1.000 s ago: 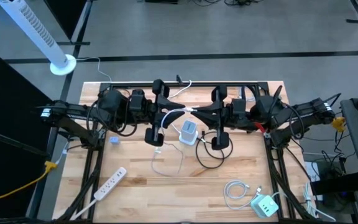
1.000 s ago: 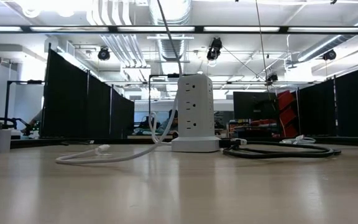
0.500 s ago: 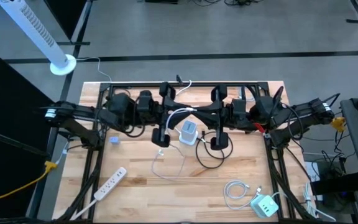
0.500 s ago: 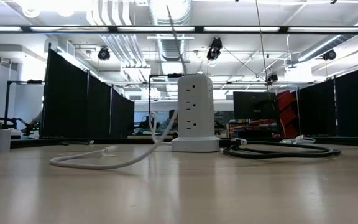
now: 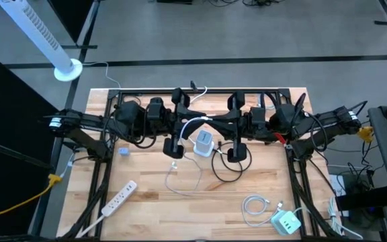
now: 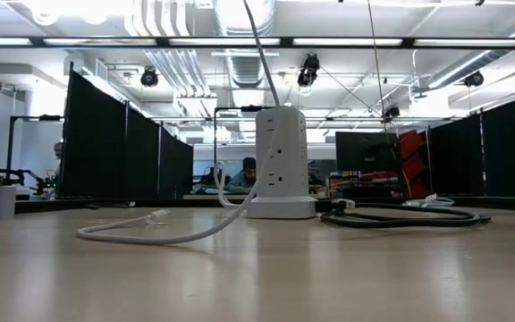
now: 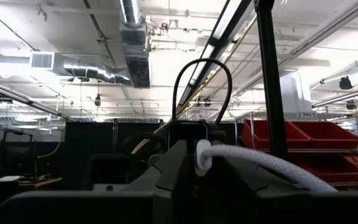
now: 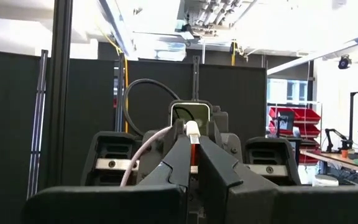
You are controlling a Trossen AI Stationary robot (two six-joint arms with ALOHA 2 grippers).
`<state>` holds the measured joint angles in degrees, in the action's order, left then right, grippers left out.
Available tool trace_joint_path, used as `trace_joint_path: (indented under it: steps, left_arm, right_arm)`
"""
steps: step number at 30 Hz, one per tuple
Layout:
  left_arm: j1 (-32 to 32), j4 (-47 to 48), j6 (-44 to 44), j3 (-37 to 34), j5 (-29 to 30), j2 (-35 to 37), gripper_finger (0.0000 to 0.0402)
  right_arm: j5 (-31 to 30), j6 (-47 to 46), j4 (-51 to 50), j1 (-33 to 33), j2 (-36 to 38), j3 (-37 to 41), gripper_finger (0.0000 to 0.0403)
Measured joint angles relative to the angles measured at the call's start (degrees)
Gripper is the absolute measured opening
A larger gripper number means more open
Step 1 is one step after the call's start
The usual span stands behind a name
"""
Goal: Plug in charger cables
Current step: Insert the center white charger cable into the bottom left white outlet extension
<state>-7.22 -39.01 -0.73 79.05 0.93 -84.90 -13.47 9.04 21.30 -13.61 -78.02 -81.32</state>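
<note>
Overhead, left tool (image 5: pixel 195 122) closing on white cable (image 5: pixel 192 125); right tool (image 5: pixel 210 119) pressed together beside it.

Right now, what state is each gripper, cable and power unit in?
Left gripper: jaws closing on white cable, held raised.
Right gripper: jaws shut on plug.
Power tower: upright.
Black cable: coiled beside the tower, lying loose.
Power strip: lying flat.
</note>
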Motion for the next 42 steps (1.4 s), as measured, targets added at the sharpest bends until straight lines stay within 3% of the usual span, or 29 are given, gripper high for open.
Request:
trace_joint_path:
  steps: [5, 15, 22, 27, 31, 34, 38, 42]
  left_arm:
    - [0.0, 0.2, 0.0, 0.0, -0.1, 0.0, 0.0018]
    - [0.0, 1.2, 0.2, 0.0, -0.1, 0.5, 0.0018]
    - [0.0, 5.2, -0.1, 0.0, -0.6, 3.8, 0.0018]
    - [0.0, 7.6, 0.8, -0.1, -10.1, 6.8, 0.0018]
    - [0.2, 8.0, 2.8, -0.1, -20.6, 10.1, 0.0018]
    - [0.2, 10.0, 2.8, 0.0, -23.0, 12.3, 0.0018]
    - [0.2, 17.4, 2.8, 0.0, -22.2, 15.1, 0.0018]
    - [0.0, 36.0, 3.9, 0.0, -11.9, 18.4, 0.0018]
  right_arm:
    - [-0.1, 0.0, 0.0, 0.0, 0.0, 0.0, 0.0004]
    - [0.0, -0.4, -0.2, 0.0, 0.0, 0.0, 0.0007]
    - [0.0, -1.2, -2.5, 0.0, 0.2, 0.0, 0.0119]
    - [-0.1, -0.6, -9.2, -0.2, 2.3, 0.0, 0.0183]
    - [-0.9, -2.6, -13.8, -0.2, 3.8, 0.0, 0.0202]
    - [-1.6, -4.2, -17.2, -0.3, 4.2, 0.0, 0.0205]
    - [-1.6, -6.4, -20.8, -0.4, 4.4, 0.0, 0.02]
    - [-1.6, -8.7, -24.8, -0.5, 4.4, 0.0, 0.0193]
